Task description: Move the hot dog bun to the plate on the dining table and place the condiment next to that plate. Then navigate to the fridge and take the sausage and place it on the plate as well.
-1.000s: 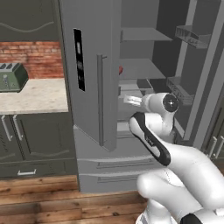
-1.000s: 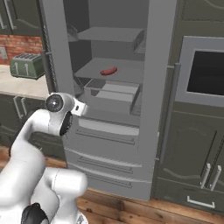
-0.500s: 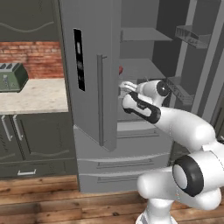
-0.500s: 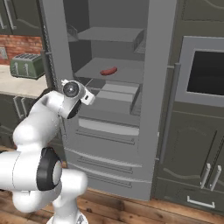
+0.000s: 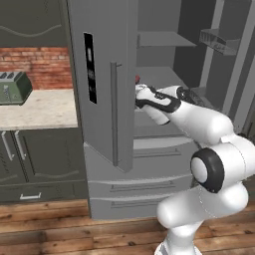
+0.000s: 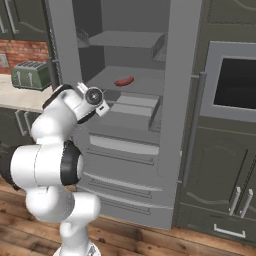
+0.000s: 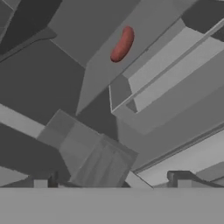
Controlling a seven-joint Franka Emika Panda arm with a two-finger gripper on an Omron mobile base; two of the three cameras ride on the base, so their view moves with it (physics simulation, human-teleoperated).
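Observation:
The red sausage (image 6: 124, 81) lies alone on the middle shelf (image 6: 107, 77) of the open fridge. The hand view shows the sausage (image 7: 122, 44) up ahead on that grey shelf, well beyond the fingertips. A sliver of the sausage (image 5: 137, 78) peeks past the door edge in the left base view. My gripper (image 6: 103, 108) hangs in front of the fridge opening, below and left of the sausage, pointing inward. The gripper (image 7: 111, 180) is open, with nothing between its fingers.
The left fridge door (image 5: 104, 99) stands open close beside my hand, and the right door (image 6: 182, 90) is open too. A pulled-out drawer (image 6: 132, 107) sits under the sausage shelf. A green toaster (image 6: 31, 75) stands on the counter (image 5: 35, 109) to the left. A built-in oven (image 6: 235, 80) is on the right.
My arm has unfolded from in front of the base and reached up and forward toward the fridge shelves. The gripper stays open. The sausage has not moved.

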